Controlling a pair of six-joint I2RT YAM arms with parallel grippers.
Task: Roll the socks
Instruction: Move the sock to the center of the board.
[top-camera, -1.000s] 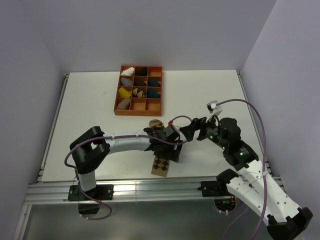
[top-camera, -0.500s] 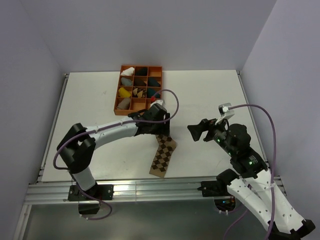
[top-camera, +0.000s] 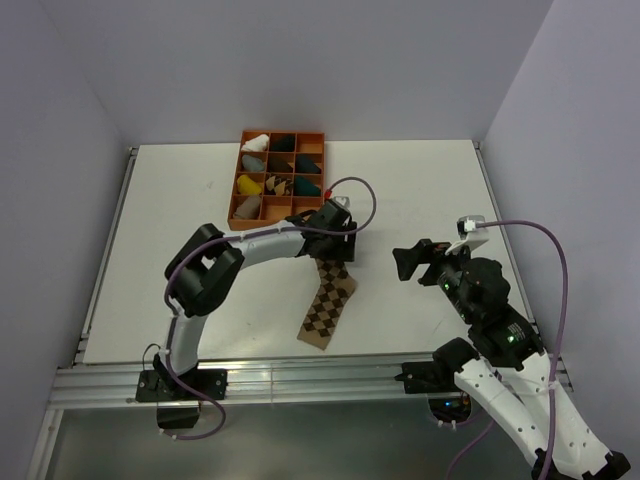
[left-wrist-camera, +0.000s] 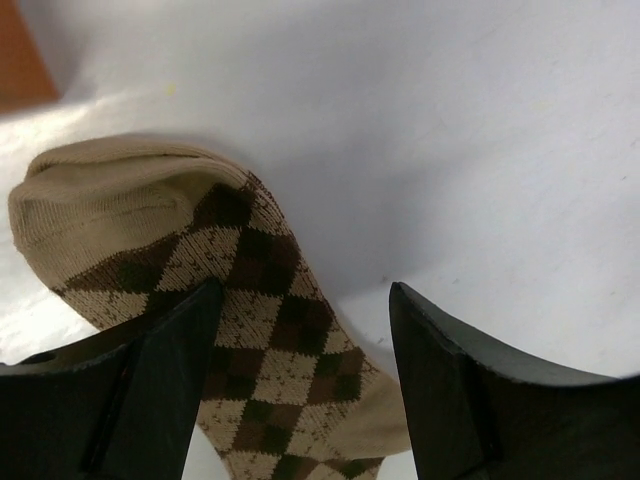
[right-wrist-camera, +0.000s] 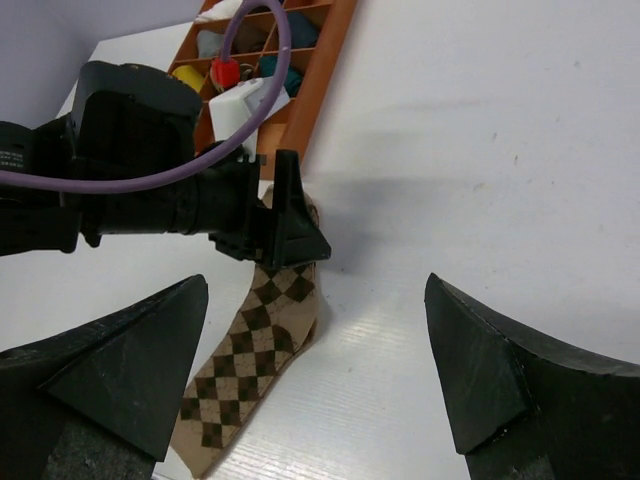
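Left gripper (left-wrist-camera: 305, 300) jaws spread, empty, right over tan end of argyle sock (top-camera: 328, 305), flat beside orange tray (top-camera: 275, 227). I'd drop, pinch full width, roll tight. Right gripper (top-camera: 408, 262) gaping, well clear.

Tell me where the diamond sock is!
In the top view, the argyle sock lies flat near the middle of the table, just in front of the orange tray, its far end under the open left gripper.
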